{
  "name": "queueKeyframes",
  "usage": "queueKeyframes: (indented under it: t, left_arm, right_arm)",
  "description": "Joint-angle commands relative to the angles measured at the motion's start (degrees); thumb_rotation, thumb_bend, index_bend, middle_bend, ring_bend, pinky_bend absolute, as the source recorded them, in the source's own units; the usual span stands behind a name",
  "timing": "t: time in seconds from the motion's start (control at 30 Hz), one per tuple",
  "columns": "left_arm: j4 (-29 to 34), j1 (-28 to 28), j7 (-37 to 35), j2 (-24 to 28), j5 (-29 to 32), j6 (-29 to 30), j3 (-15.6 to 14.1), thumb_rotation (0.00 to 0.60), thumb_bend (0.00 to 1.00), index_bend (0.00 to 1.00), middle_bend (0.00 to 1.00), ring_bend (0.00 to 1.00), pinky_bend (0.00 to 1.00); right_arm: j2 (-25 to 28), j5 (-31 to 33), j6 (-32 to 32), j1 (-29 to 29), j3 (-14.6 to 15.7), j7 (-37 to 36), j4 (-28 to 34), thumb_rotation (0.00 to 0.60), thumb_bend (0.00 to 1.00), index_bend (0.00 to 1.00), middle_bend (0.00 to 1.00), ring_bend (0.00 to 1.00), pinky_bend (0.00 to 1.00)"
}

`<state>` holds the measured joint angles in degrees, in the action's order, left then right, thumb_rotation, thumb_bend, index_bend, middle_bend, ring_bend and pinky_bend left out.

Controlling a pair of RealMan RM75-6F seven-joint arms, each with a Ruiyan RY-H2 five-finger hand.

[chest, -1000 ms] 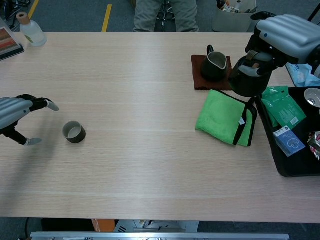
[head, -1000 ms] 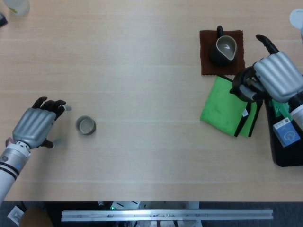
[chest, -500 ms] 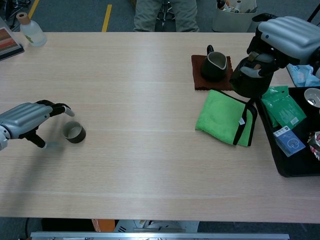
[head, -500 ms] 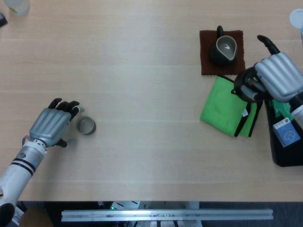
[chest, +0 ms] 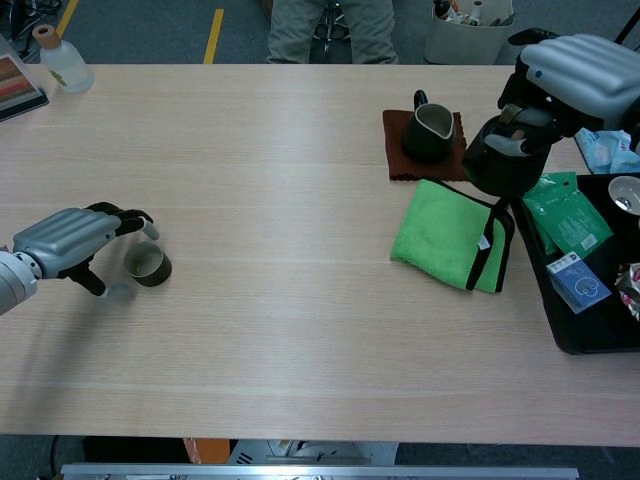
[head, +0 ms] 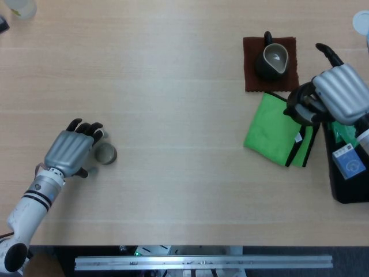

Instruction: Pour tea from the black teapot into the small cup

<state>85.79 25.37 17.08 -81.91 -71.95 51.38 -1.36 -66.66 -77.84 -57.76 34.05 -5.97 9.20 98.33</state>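
Pale wood surface (head: 173, 115): we are seeing teapot and cup sitting well apart. Black teapot (chest: 497, 158) is hanging above the green cloth (head: 277, 130) at far right, right hand (head: 340, 92) gripping its handle. Small cup (head: 105, 153) is standing at left, left hand (head: 70, 151) just beside it, fingers (head: 86, 127) spread and curling toward its rim; contact we cannot tell.

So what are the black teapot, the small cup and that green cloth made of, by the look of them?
The black teapot, held by the right robot hand, looks like dark ceramic or cast iron: a dull, slightly glossy surface. The small cup seems to be glazed pottery, dark outside and pale inside. The green cloth appears to be soft microfibre or terry with black edging; it lies folded and matte.
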Motion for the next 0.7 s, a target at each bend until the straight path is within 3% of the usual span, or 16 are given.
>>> queueKeyframes:
  t: [0.03, 0.43, 0.7]
  left_arm:
    - [-0.08, 0.09, 0.02, -0.28, 0.14, 0.09, -0.03, 0.600, 0.23, 0.22, 0.14, 0.15, 0.07]
    - [-1.59, 0.69, -0.43, -2.31, 1.24, 0.10, 0.16, 0.600, 0.23, 0.27, 0.17, 0.16, 0.08]
    - [-2.09, 1.14, -0.53, -3.05, 1.13, 0.38, 0.23, 0.600, 0.25, 0.36, 0.20, 0.19, 0.08]
  right_arm:
    - [-0.02, -0.01, -0.02, -0.02, -0.01, -0.03, -0.06, 0.546, 0.29, 1.00, 0.91, 0.87, 0.01]
    - [0.10, -0.20, 0.09, -0.18, 0.09, -0.67, -0.25, 0.547, 0.29, 1.00, 0.91, 0.87, 0.01]
    - [0.13, -0.33, 0.20, -0.22, 0.12, -0.96, -0.39, 0.546, 0.28, 1.00, 0.91, 0.87, 0.01]
